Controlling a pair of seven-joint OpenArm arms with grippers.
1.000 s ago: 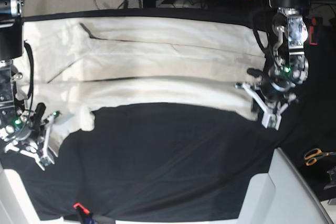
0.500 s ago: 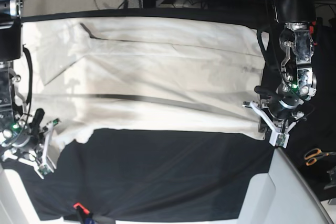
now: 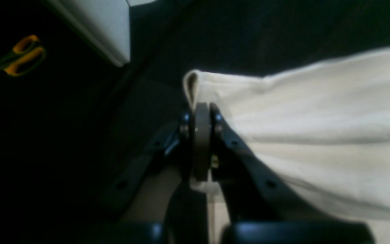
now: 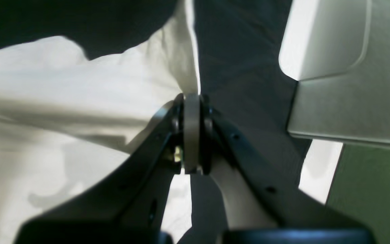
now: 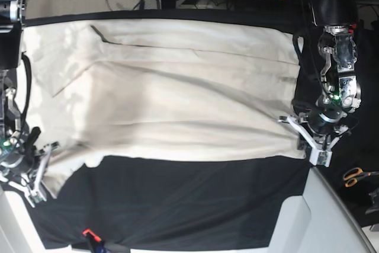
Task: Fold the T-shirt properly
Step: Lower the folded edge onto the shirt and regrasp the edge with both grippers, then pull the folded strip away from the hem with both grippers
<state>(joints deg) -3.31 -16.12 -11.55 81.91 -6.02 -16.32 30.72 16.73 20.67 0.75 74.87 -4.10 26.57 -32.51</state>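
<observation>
Bare black cloth (image 5: 189, 199) below T-shirt (image 5: 177, 87)

We see the large cream short-sleeved cotton T-shirt (image 5: 177, 87) as soft, matt woven cloth with shallow creases, lying on a black table cloth (image 5: 189, 205) that is equally dull and lightly wrinkled. The dark gripper fingers (image 3: 235, 145) look like smooth, faintly shiny moulded plastic, while the orange-handled scissors (image 5: 357, 176) have glossy plastic grips.

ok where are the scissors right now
In the base view the scissors lie at the far right edge, just below and right of the left gripper, off the T-shirt.
</observation>
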